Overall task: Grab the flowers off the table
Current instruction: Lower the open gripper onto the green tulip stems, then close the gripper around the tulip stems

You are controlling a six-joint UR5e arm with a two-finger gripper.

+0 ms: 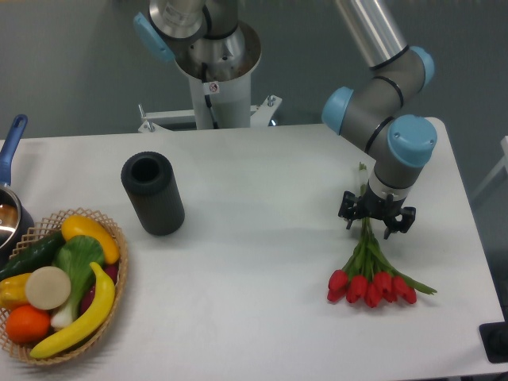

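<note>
table (262, 238): matte white, smooth. black cylinder (152, 193): matte, rubbery look. basket (111, 238): woven wicker. arm (381, 103): brushed metal, glossy blue plastic caps.

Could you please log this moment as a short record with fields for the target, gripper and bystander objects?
target: flowers lying on the table, red heads toward the near edge
gripper: gripper low over the stems; open or shut unclear
cylinder: black cylinder upright, far left of the flowers
basket: wicker basket of fruit at the left edge

Bare table (262, 262) surrounds the flowers (371, 274) (cylinder (152, 193) and basket (59, 286) stand well apart).
</note>
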